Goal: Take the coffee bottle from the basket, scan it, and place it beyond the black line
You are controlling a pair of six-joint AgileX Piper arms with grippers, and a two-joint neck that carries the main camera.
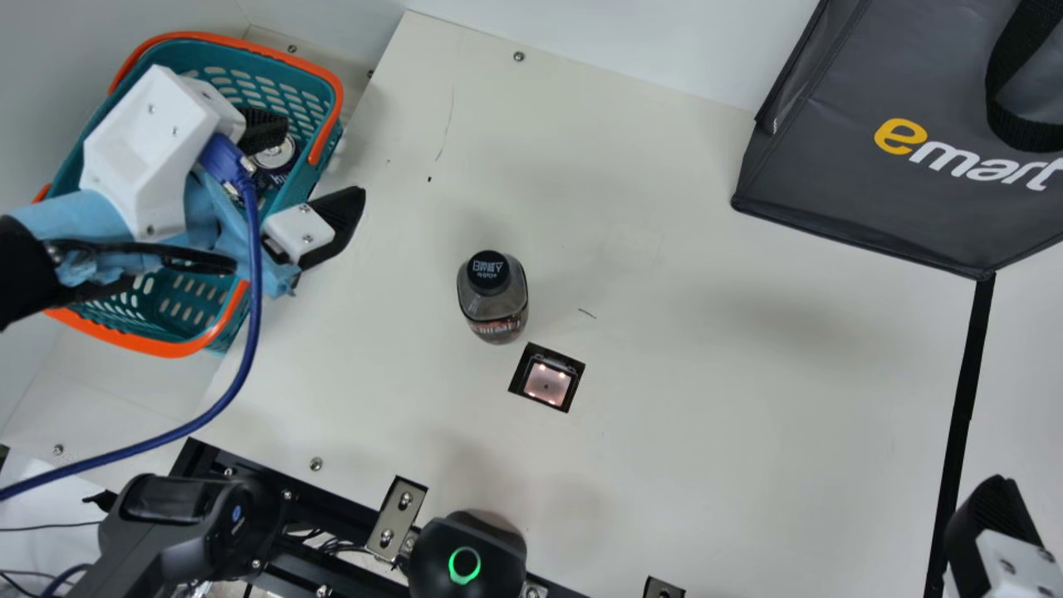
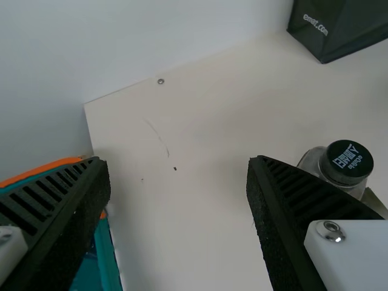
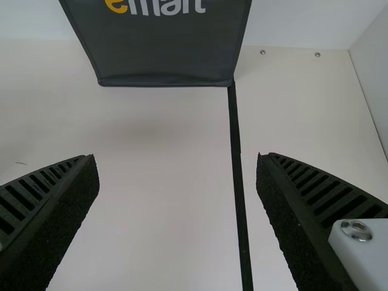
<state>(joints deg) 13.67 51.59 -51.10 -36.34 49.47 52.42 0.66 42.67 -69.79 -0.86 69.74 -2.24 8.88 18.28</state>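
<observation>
Standing bottle near scanner, main view, left pincer, right pincer, both gaping empty

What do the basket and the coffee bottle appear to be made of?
The basket looks like smooth molded plastic: even teal color, rows of slots through the wall. The coffee bottle has see-through, glossy shoulders, so clear plastic or possibly glass; its black cap is probably plastic.
</observation>
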